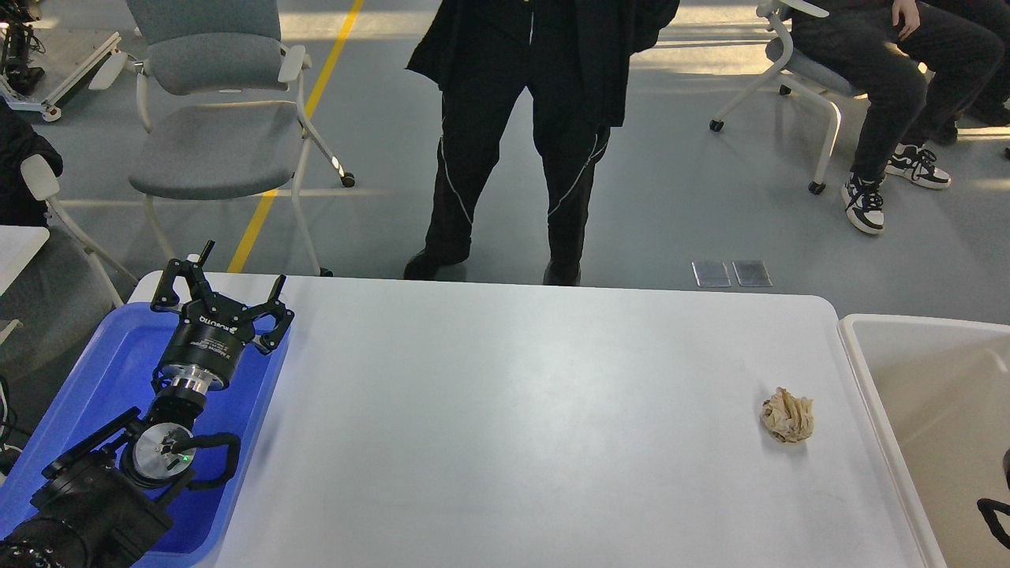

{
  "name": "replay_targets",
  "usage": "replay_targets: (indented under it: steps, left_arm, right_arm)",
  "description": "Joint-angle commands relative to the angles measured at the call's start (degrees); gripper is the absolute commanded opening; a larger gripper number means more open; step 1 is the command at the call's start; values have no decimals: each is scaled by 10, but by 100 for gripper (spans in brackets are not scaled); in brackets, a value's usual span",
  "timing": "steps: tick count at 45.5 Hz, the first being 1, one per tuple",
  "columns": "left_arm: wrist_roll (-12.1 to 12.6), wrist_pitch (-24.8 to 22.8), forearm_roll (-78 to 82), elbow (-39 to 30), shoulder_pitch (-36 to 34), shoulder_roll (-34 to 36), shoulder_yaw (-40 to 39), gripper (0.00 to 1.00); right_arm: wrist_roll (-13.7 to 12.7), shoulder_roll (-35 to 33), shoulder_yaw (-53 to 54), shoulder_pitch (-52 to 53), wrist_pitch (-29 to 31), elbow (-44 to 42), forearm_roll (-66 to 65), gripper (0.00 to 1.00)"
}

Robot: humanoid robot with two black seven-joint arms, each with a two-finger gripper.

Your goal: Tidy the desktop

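Nearest to the robot, the white desktop (505, 442) ran out of view at the bottom, a wide bare sheet with rounded far corners. Most of it lay open. The one thing on it was a crumpled ball of brownish paper (787, 417), sitting toward the right side, near the right edge but not touching it. Just beyond that edge stood a beige-white bin (931, 394), its rim close against the desk. At the lower right corner of the view a small dark piece of the right arm (996, 517) showed over the bin; the right gripper itself was out of sight.

Along the left edge of the desk lay a blue tray (110, 355), its long side close beside the tabletop. The left arm came up from the lower left corner and stretched over this tray, forearm angled away from the robot and a little rightward. At its far end the left gripper (222, 288) hung above the tray's far right corner, fingers pointing away toward the floor beyond, jaws spread wide with nothing between them.

Past the far edge of the desk the grey floor opened out. A person in black (513, 142) stood close to that edge, about midway along it. A grey chair (217, 118) stood farther back to the left, and a seated person (907, 87) at the far right.
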Motion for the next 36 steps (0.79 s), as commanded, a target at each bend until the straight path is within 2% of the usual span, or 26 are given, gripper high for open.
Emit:
replay_targets:
  steps: [1, 11, 17, 26, 30, 36]
  left_arm:
    - [0, 0, -1, 0, 0, 0, 0, 100]
    - [0, 0, 0, 0, 0, 0, 0, 100]
    - [0, 0, 0, 0, 0, 0, 0, 100]
    - [0, 0, 0, 0, 0, 0, 0, 100]
    - [0, 0, 0, 0, 0, 0, 0, 100]
    - [0, 0, 0, 0, 0, 0, 0, 100]
  right_arm:
    - [-1, -3, -1, 46, 11, 0, -4, 100]
    - [6, -3, -21, 83, 22, 3, -5, 100]
    - [8, -6, 11, 90, 97, 3, 19, 100]
    - [8, -8, 141, 106, 195, 32, 84, 100]
    - [8, -15, 172, 107, 212, 82, 88, 100]
    - [8, -66, 216, 88, 220, 303, 88, 100]
